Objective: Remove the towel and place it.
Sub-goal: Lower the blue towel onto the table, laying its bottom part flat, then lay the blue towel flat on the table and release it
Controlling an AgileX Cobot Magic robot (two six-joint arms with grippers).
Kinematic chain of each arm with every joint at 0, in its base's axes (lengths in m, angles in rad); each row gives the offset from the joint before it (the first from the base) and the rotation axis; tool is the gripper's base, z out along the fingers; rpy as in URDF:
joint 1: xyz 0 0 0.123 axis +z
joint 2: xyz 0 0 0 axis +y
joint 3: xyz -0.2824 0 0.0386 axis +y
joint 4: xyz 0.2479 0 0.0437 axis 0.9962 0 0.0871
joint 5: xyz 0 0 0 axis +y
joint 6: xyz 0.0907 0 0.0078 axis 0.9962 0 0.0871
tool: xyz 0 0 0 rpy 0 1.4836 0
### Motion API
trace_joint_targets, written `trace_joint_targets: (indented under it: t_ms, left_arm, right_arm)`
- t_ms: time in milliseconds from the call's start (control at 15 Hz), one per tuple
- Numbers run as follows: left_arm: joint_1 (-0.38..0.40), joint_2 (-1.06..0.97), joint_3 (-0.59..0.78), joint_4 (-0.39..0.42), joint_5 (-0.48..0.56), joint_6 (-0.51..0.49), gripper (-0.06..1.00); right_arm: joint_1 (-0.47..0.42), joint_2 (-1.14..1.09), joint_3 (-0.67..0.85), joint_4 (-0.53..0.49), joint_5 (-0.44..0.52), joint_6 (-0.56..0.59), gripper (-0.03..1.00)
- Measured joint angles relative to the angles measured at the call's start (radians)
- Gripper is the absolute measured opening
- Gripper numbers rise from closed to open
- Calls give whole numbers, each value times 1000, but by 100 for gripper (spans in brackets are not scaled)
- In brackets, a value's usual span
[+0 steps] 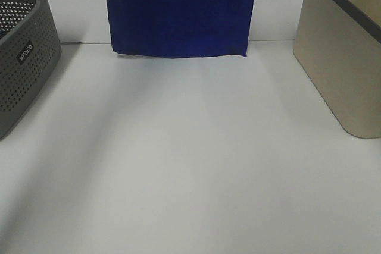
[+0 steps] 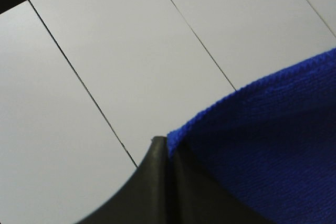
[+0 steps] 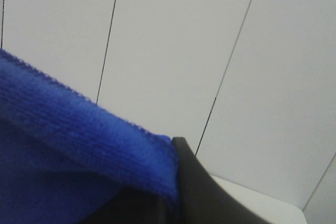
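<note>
Hanging at the far middle of the high view, the towel (image 1: 181,13) drops as a flat blue sheet. Its lower edge is near the back of the white table (image 1: 190,165), between a grey perforated basket (image 1: 24,57) on the left and a beige basket (image 1: 345,57) on the right. Neither arm shows here.

The left wrist view has the left gripper (image 2: 168,148) with its jaws pressed together on the towel's edge. The right wrist view shows the right gripper (image 3: 170,182) likewise clamped on the hem.

The lift looks done and placing is in hand. Next, both arms should probably carry the cloth evenly, lower it, then let go.
</note>
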Motion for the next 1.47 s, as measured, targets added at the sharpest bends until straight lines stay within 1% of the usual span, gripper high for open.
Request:
trace_joint_targets:
  t_ms: [67, 133, 200, 400, 467, 600, 667, 733, 800, 867, 933, 1067, 1133, 1267, 1400, 1467]
  left_arm:
    - [0, 0, -3, 4, 40, 0, 0]
    - [-6, -12, -4, -21, 201, -5, 0]
    - [-12, -27, -4, -55, 323, -7, 0]
    - [-32, -114, -4, -145, 733, -4, 0]
    - [-36, -132, -4, -150, 785, -4, 0]
    - [-41, -188, -4, -179, 1018, -4, 0]
    - [-41, -206, -5, -192, 1116, -4, 0]
    - [-43, -222, -5, -201, 1189, -8, 0]
    - [-46, -231, -5, -207, 1249, -24, 0]
    - [-46, -235, -5, -212, 1283, -34, 0]
    - [-46, -240, -5, -221, 1327, -50, 0]
    - [-46, -257, 3, -232, 1341, -76, 0]
    - [-46, -282, 33, -237, 1344, -89, 0]
    - [-46, -359, 144, -239, 1344, -126, 0]
    - [-46, -439, 273, -256, 1344, -134, 0]
    - [-46, -479, 346, -277, 1344, -135, 0]
  right_arm:
    - [0, 0, 0, 1, 18, 0, 2]
    - [0, -5, 0, 42, 109, 0, 2]
    - [0, -13, 0, 82, 184, 0, 2]
    - [0, -75, 0, 183, 479, 0, 2]
    - [0, -85, 0, 190, 521, 0, 2]
    - [0, -136, -1, 228, 715, 0, 2]
    - [0, -158, -1, 242, 788, 0, 2]
    - [1, -175, -1, 256, 854, 0, 2]
    - [3, -187, -1, 269, 919, 0, 2]
    - [3, -196, -1, 285, 962, 0, 2]
    - [3, -199, -1, 289, 975, 0, 2]
    - [3, -201, -1, 300, 991, 4, 2]
    - [3, -202, -1, 312, 994, 9, 2]
    - [3, -233, 34, 351, 996, 24, 2]
    - [6, -288, 124, 381, 995, 35, 2]
    - [7, -320, 175, 391, 995, 36, 2]
